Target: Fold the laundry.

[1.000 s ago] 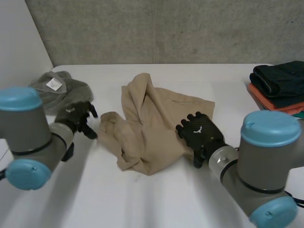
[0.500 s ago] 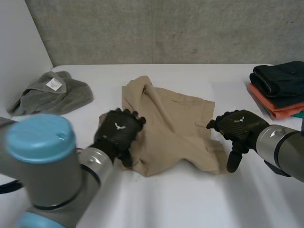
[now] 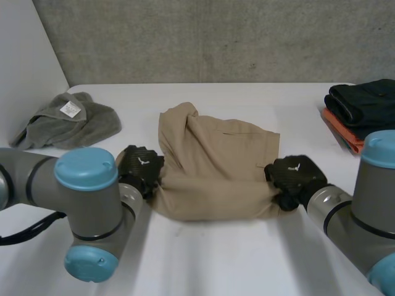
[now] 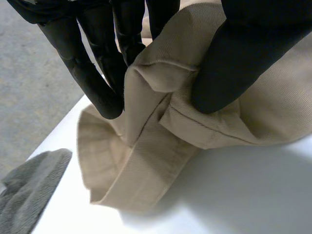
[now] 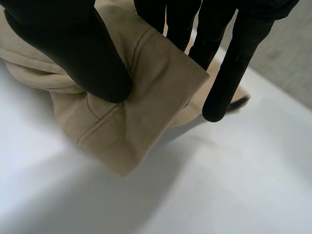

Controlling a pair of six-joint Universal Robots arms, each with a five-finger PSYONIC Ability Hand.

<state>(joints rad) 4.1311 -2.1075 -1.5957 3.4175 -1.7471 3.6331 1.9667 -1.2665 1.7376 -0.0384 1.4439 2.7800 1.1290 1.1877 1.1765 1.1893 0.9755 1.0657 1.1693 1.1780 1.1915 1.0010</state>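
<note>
A tan garment lies crumpled in the middle of the white table. My left hand is at its near left corner. There the thumb and fingers pinch a hemmed fold of the tan cloth. My right hand is at the near right corner. Its thumb presses a hemmed corner of the cloth against the fingers. The near edge of the garment stretches between both hands.
A grey towel with a white label lies at the back left; its edge lies close beside my left hand. A stack of folded dark and orange clothes sits at the right edge. A grey wall backs the table.
Both hands have come down onto the garment's near corners and closed on them. The near edge, bunched a second ago, now bulges loosely between them.
</note>
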